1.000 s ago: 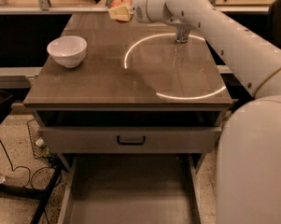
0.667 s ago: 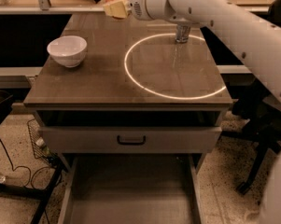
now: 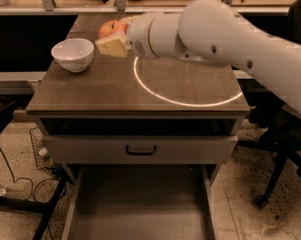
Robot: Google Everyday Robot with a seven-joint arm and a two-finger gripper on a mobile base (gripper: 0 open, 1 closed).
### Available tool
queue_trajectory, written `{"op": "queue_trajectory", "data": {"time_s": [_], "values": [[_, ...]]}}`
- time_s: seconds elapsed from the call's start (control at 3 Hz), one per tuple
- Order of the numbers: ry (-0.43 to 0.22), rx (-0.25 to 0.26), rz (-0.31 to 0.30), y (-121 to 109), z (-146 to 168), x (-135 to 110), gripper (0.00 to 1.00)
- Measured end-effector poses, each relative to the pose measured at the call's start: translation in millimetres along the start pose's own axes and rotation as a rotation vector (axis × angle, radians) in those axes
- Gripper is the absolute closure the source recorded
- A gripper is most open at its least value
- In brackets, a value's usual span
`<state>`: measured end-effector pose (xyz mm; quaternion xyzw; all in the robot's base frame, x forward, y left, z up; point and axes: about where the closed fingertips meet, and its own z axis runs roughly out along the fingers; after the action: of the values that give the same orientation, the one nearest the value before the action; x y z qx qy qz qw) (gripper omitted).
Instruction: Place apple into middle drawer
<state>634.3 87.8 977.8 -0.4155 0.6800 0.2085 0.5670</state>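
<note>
The gripper [image 3: 113, 43] is clamping the apple [image 3: 111, 29] and has been swinging it leftward, nearer the bowl [image 3: 72, 54], above the table [image 3: 90, 91] (the middle drawer [image 3: 140, 209] is waiting open below).

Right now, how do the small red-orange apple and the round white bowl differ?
The small red-orange apple is smaller than the round white bowl. The apple is held in the gripper above the wooden tabletop; the bowl rests on it. Both are round, at the table's left.
</note>
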Motion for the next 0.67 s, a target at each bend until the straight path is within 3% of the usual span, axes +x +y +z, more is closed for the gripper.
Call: {"op": "queue_trajectory", "data": {"time_s": [0.33,0.67], "values": [[0.040,-0.081,-0.015,56,-19,30,1.00],[0.073,-0.145,-0.031,94,-35,56,1.00]]}}
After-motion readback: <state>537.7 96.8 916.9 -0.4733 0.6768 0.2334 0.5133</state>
